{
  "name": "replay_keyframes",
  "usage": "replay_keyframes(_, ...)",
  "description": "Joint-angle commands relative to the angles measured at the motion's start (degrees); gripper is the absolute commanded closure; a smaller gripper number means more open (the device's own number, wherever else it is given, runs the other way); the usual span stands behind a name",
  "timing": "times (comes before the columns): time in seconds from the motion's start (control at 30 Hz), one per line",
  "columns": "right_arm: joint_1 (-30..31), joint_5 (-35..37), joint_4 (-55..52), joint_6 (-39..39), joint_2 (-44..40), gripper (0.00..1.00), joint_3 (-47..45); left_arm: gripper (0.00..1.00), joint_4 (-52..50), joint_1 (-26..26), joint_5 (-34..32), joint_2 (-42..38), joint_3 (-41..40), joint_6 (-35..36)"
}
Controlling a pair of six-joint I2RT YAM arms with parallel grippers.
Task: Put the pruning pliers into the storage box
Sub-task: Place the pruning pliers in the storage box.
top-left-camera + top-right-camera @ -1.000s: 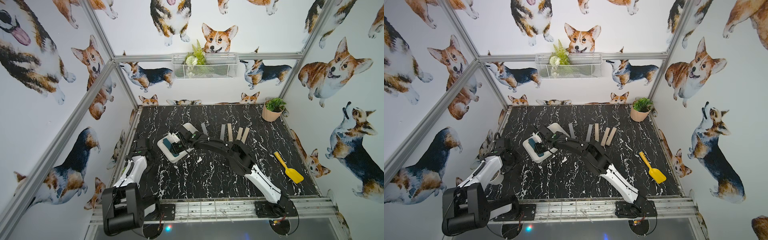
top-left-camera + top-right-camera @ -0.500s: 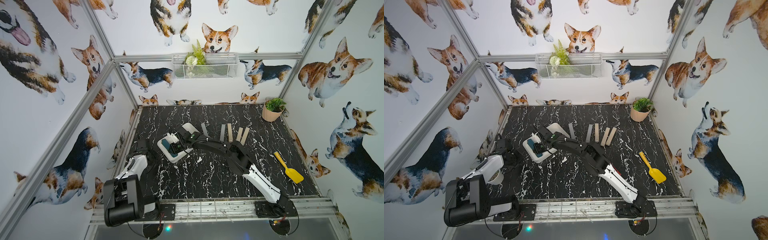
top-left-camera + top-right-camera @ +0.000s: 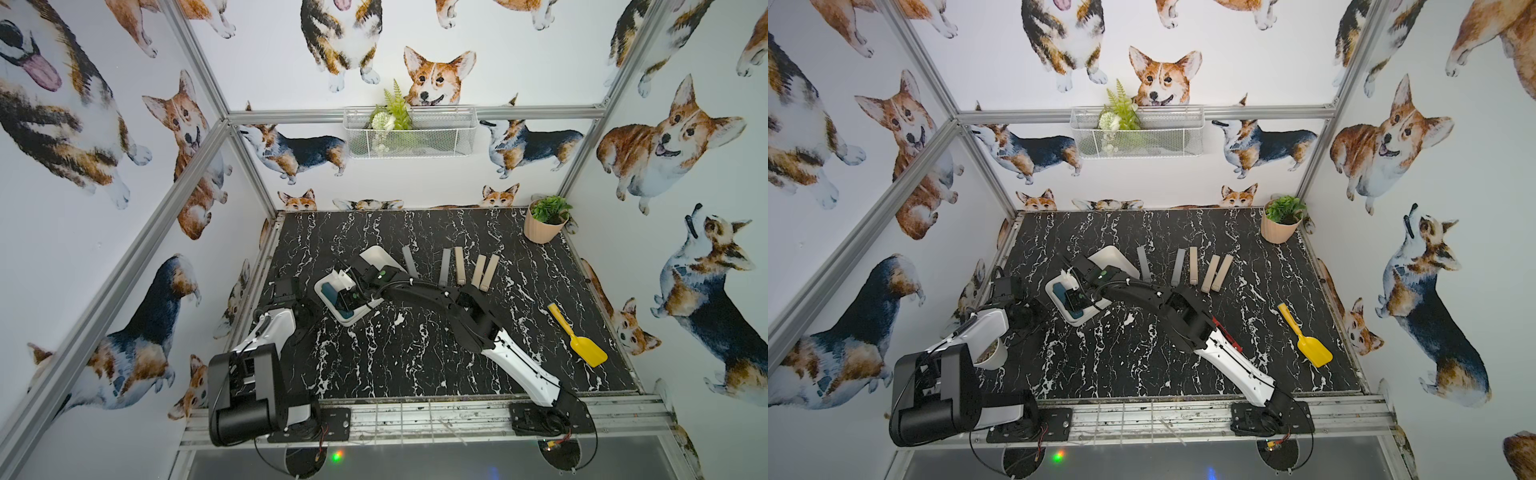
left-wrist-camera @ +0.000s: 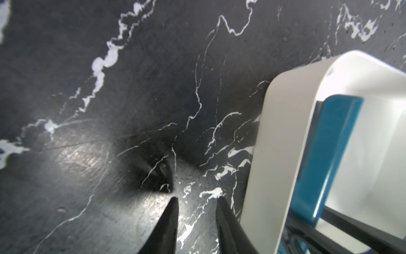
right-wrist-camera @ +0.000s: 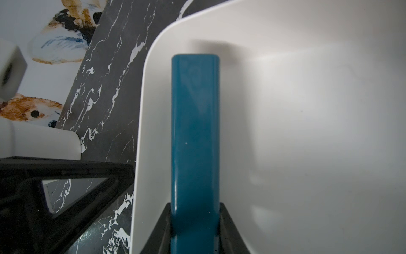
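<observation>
- Risk: the teal bar (image 5: 195,132) sits inside the storage box (image 5: 307,110), close along one wall. If the right gripper (image 5: 195,205) lets go too high or askew, the bar may strike the rim and tip out.
- Risk: the left gripper (image 4: 197,199) hangs just beside the box's outer wall; a nudge there would slide the box.
- Right arm: stretched long across the table (image 4: 109,88) to the box, jaws clamped on one end of the teal bar.
- Left arm: folded low, jaws slightly apart and holding nothing, tips aimed at bare table.
</observation>
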Motion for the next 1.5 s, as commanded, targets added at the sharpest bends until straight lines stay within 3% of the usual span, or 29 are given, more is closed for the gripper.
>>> replay_keyframes(0.0,0.18,-0.98,-0.14,0.41,0.12,0.88,0.62,0.67,1.31,0.04,0.63,0.24,-0.06,-0.6)
replay_keyframes(0.23,0.22,-1.26,0.04,0.42,0.11,0.81,0.61,0.67,1.57,0.03,0.88,0.24,-0.2,-0.55)
replay_keyframes(0.67,0.34,-2.58,1.18,0.45,-0.4,0.54,0.44,0.67,1.66,-0.05,1.25,0.64,-0.04,-0.51)
replay_keyframes(0.97,0.39,-2.55,2.62,0.01,-3.21,0.57,-1.76,0.67,1.75,-0.05,1.34,0.68,-0.13,-0.51)
replay_keyframes(1.3,-0.98,3.04,1.36,-1.67,-5.67,0.58,-4.25,0.67,1.67,-0.23,1.25,0.75,-0.02,-0.45)
replay_keyframes(1.33,-1.25,3.53,1.36,-1.46,-5.67,0.6,-4.45,0.67,1.66,-0.22,1.21,0.75,-0.03,-0.42)
replay_keyframes(1.4,-1.7,4.43,1.4,-0.69,-5.28,0.74,-4.65,0.67,1.67,-0.22,1.19,0.77,-0.04,-0.42)
replay_keyframes(1.47,-2.06,4.54,1.44,0.29,-4.55,0.83,-4.51,0.67,1.7,-0.22,1.08,0.74,-0.04,-0.51)
